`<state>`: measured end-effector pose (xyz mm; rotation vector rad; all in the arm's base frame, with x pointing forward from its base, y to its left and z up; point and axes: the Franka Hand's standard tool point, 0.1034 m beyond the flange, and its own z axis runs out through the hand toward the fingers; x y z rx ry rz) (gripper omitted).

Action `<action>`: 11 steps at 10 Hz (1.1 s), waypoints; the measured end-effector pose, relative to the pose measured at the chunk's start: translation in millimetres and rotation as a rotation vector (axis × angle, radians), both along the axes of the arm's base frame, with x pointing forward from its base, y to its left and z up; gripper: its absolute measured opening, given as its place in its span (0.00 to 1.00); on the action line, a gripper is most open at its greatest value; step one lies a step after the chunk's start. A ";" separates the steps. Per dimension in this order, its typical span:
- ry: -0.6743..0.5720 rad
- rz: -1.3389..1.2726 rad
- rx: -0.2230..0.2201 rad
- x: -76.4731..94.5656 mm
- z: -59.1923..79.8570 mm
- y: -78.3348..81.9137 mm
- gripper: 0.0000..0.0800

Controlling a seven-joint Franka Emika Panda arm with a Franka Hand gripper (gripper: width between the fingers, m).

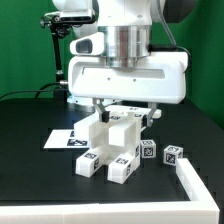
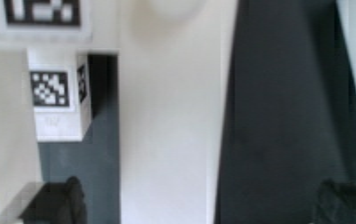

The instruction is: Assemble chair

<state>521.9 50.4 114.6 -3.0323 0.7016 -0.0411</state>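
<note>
Low white corner rail (image 1: 196,182) sits nearest the viewer on the black desk (image 1: 30,165); behind it, the white tagged chair pieces (image 1: 110,148) cluster mid-desk, beside the marker board (image 1: 60,138). Above them hangs the hand (image 1: 125,112), spread fully wide and gripping nothing, its dark fingers (image 2: 50,200) either side of one long piece (image 2: 157,120). Good practice now: centre that piece between the fingers, lower straight, and close without nudging neighbours.

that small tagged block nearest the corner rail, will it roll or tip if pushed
The small block looks squat and flat-sided, so it would probably slide, not roll or tip. It seems hard plastic: likely stiff and light. The rail beside it might stop it.
</note>
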 end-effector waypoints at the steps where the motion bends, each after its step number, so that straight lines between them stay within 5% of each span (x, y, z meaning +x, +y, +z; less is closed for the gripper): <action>1: -0.007 -0.007 0.010 -2.1 6.8 4.5 0.81; 5: 0.000 -0.040 0.003 -7.3 -0.5 6.2 0.81; 9: -0.010 -0.059 0.002 -66.5 -19.9 46.5 0.81; 11: 0.009 -0.028 0.001 -65.1 -18.6 40.1 0.81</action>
